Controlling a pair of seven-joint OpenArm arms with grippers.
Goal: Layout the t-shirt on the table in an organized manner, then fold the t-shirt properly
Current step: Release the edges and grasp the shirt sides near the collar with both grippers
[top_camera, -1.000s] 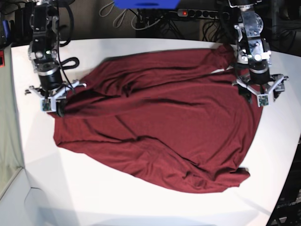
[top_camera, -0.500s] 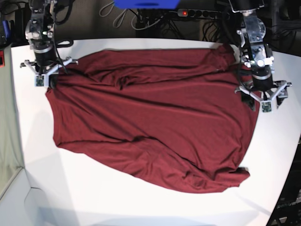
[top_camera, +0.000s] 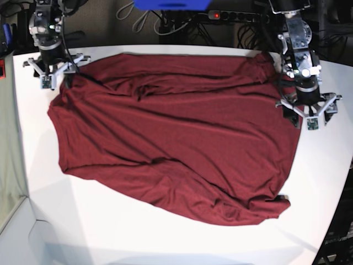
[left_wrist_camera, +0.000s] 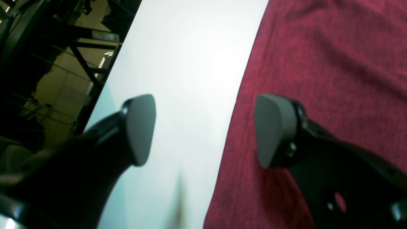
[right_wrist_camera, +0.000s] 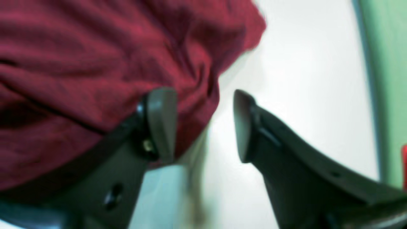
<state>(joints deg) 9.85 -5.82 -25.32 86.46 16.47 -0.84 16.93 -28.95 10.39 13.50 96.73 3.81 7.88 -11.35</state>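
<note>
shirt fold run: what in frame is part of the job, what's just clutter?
Job:
t-shirt
table
left gripper, open at the shirt's edge
right gripper, open at the shirt's corner

Clutter:
power strip behind the table
cables
blue object

I see my left gripper (top_camera: 306, 117) pointing down with its jaws spread wide and nothing between them, while my right gripper (top_camera: 53, 74) also points down, jaws parted.
</note>
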